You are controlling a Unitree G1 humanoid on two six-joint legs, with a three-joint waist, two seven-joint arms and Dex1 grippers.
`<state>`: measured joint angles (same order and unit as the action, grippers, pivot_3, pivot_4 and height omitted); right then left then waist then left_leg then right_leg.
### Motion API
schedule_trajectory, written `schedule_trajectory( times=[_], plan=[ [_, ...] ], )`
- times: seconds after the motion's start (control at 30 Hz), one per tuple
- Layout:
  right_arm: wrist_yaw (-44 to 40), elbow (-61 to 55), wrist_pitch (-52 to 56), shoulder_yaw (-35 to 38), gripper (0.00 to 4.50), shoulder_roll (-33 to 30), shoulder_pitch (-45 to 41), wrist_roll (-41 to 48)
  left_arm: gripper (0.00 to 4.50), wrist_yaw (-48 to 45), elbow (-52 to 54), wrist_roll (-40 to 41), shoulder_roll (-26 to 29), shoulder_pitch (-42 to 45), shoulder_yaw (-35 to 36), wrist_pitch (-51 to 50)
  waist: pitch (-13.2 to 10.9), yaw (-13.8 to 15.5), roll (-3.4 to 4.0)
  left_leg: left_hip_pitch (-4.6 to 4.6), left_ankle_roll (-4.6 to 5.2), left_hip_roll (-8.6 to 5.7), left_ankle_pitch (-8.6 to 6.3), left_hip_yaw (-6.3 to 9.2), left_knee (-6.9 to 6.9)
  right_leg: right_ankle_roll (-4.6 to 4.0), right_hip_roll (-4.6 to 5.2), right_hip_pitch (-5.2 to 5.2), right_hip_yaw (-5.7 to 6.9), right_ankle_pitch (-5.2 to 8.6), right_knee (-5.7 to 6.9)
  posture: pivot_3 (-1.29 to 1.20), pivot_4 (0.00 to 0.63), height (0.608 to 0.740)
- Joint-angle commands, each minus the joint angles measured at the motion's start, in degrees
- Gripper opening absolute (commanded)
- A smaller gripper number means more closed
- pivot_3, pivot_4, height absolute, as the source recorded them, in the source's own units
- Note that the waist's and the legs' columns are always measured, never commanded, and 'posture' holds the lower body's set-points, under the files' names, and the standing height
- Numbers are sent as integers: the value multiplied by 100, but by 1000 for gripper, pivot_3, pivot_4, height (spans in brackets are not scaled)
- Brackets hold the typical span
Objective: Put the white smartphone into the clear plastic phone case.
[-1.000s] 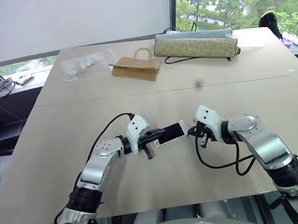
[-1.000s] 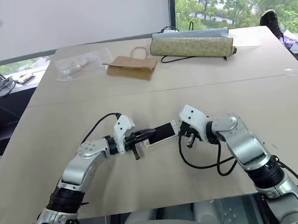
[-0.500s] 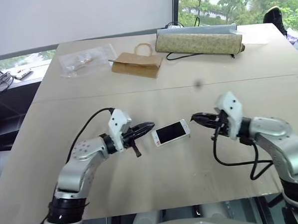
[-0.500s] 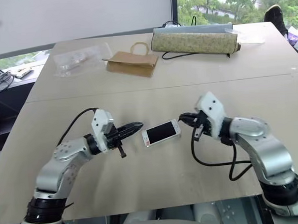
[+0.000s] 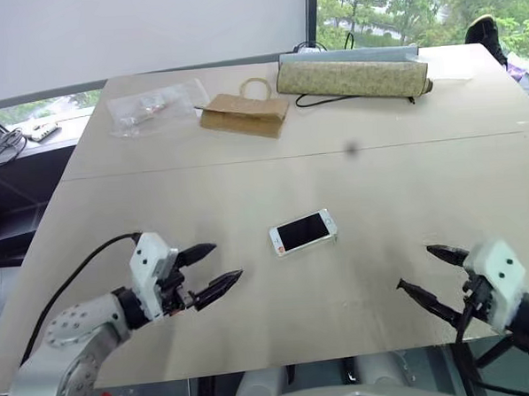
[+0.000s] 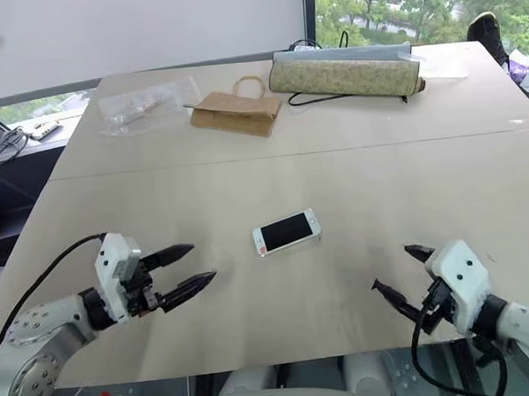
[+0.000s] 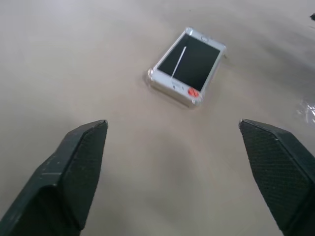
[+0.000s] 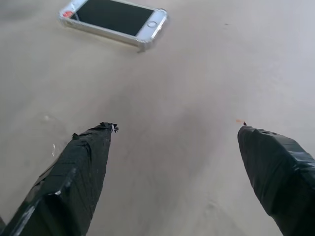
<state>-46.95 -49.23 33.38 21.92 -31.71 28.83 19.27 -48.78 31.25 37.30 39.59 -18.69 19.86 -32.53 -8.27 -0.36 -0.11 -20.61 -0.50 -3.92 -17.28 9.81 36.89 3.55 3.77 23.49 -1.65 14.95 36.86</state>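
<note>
White smartphone (image 5: 303,232) lies between left gripper (image 5: 217,266) and right gripper (image 5: 425,271).

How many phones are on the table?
1. The white smartphone lies flat, screen up, near the middle of the table, between the left gripper and the right gripper. It appears to sit in the clear plastic phone case. None other shows.

We took the room for an office or meeting room: a wide pale table (image 5: 245,172) stood against a large window (image 5: 414,4) with trees outside, a white blind (image 5: 132,32) was drawn down, and a paper bag (image 5: 242,116) and cables (image 5: 9,149) lay about.
</note>
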Motion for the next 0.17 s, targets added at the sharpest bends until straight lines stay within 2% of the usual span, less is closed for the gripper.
schedule_trajectory(
  times=[0.03,0.17],
  plan=[
    [156,-106,-331,224,4500,-6,32,37,4485,-52,59,90,153,-112,435,55,0,0,0,0,0,1,0,0,3,-1,-2,-1,1,-1,0,0,150,740],
    [215,85,-533,170,4500,-34,-58,80,4485,-218,-61,198,270,-225,622,6,0,3,0,-1,0,3,0,-1,4,-3,-4,0,1,-1,1,0,150,740]
  ],
)
